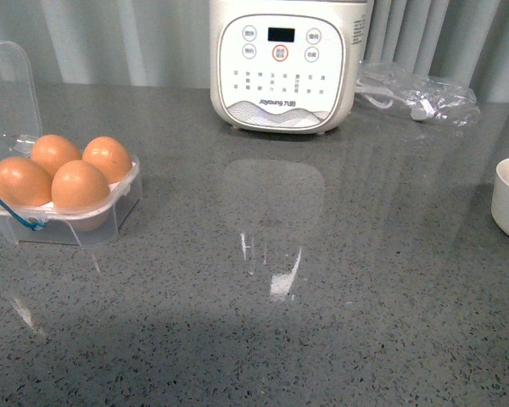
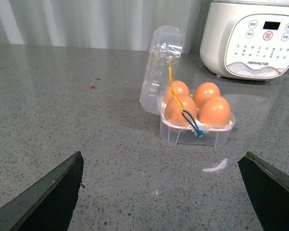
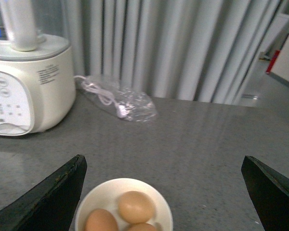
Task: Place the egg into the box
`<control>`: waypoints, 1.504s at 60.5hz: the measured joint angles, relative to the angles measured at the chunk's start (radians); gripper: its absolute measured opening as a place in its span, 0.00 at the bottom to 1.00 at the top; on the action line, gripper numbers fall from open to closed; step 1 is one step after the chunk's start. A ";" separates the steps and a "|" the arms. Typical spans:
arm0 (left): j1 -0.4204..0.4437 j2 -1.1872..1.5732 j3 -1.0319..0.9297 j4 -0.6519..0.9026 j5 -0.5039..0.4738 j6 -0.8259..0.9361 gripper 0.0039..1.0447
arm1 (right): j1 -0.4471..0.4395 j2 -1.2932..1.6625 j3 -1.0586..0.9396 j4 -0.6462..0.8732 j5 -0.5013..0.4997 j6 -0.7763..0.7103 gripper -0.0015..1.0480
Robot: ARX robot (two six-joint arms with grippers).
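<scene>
Egg (image 1: 80, 185) is sitting in the box (image 1: 110, 219) with three matching eggs (image 1: 108, 158), filling all four cups, at the left of the counter (image 1: 339, 288); the clear lid (image 1: 8, 85) is standing open. The left gripper (image 2: 163, 155) is hanging near the box, jaws spread wide, gripping nothing. The right gripper (image 3: 162, 159) is hovering over the white bowl (image 3: 125, 182), equally wide and empty.

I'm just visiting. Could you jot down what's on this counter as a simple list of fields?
Egg carton: clear plastic, lid open and upright
Carton contents: four brown eggs, every cup filled
Bowl: white, three more eggs showing
Back of counter: white Joyoung cooker, clear bag holding a white cable
Left gripper: open, empty
Right gripper: open, empty, near the bowl
</scene>
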 joint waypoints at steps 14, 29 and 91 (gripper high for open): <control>0.000 0.000 0.000 0.000 0.000 0.000 0.94 | -0.064 -0.057 -0.050 -0.001 -0.159 0.047 0.80; 0.000 0.000 0.000 0.000 0.000 0.000 0.94 | -0.082 -0.169 -0.230 0.053 -0.200 0.108 0.38; 0.000 0.000 0.000 0.000 0.000 0.000 0.94 | -0.082 -0.574 -0.508 -0.061 -0.204 0.113 0.03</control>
